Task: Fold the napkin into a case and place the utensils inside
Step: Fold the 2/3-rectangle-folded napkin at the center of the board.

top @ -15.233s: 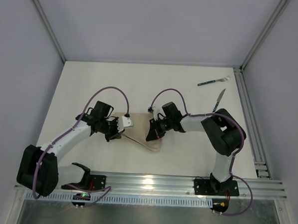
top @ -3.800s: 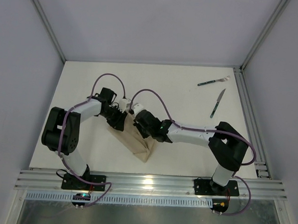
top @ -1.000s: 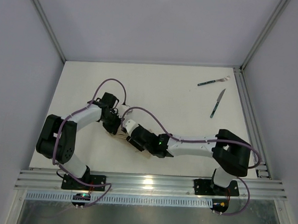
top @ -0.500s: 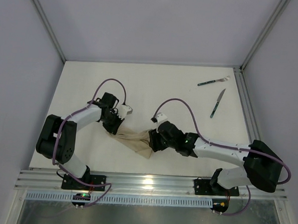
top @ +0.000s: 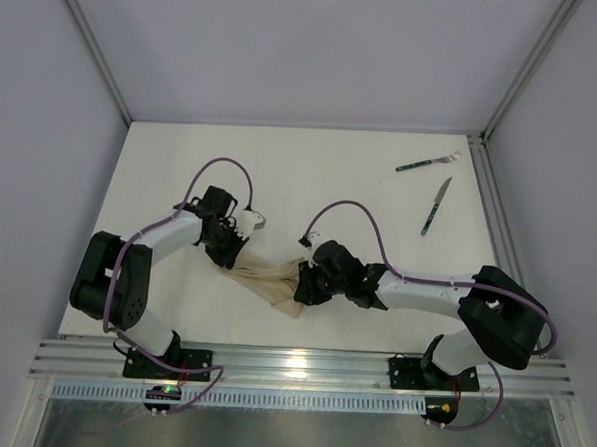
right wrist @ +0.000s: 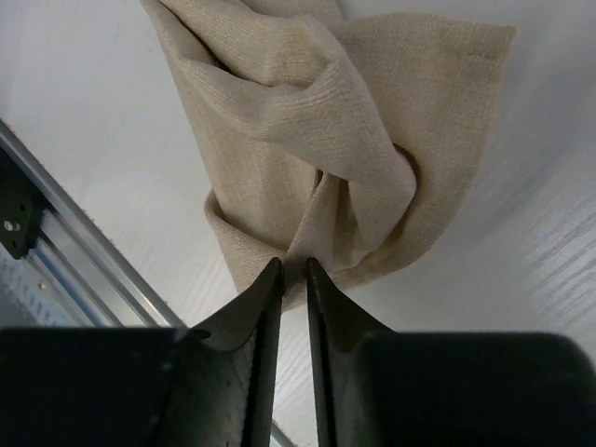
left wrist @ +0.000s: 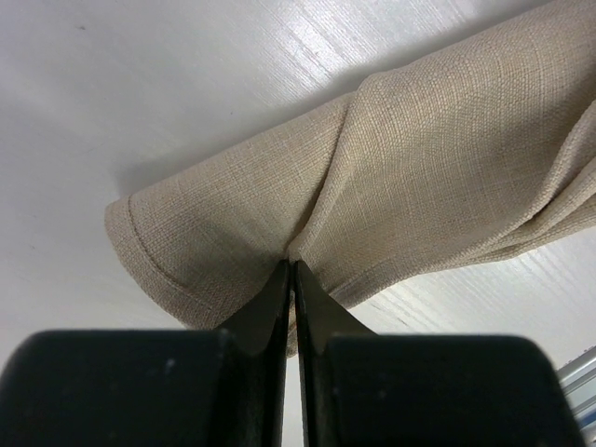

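Napkin (top: 268,278) bunched between left gripper (left wrist: 291,264) and right gripper (right wrist: 293,264), each clamped on a fold of it

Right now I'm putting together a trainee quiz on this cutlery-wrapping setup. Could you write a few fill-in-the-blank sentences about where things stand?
1. Of the left gripper and the right gripper, ____ pinch the napkin.
2. The fork and the knife lie near the far ____ corner of the table.
3. Of the two utensils, the ____ lies nearer the arms' bases.

Missing words: both; right; knife
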Motion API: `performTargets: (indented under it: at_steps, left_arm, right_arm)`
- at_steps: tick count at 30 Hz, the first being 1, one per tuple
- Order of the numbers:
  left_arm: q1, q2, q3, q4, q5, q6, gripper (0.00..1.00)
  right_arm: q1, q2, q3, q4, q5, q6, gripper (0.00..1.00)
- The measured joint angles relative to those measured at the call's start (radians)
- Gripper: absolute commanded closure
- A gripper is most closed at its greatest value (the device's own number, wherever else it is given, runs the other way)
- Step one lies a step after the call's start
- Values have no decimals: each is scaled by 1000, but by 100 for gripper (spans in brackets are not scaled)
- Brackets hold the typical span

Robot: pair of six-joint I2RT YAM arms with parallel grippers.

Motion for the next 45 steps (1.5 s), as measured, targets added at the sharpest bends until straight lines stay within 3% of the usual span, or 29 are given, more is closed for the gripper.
performTargets:
  at_steps: [5,21,23,27,31,38,45]
  left_arm:
    - [-6,-23,-23,20,0,27,96]
    - [-87,-93,-103,94,-82,142,97]
    - [-96,-99,-110,100,-95,150,97]
    - [-106,-124,-137,125,-106,167,97]
    - [-113,-133,-148,137,-114,174,97]
    - [-115,-135,-150,140,-117,173,97]
    - [-119,-140,-155,145,-124,173,97]
  right_arm:
    - [-61,47,-13,15,-18,6,96]
    - [-274,152,6,102,-107,-8,96]
    - [-285,162,11,112,-124,-15,88]
    - [-323,157,11,119,-173,-56,61]
    - [-360,95,14,70,-226,-155,48]
    - [-404,31,114,14,-293,-293,44]
    - [-441,266,292,32,-388,-337,44]
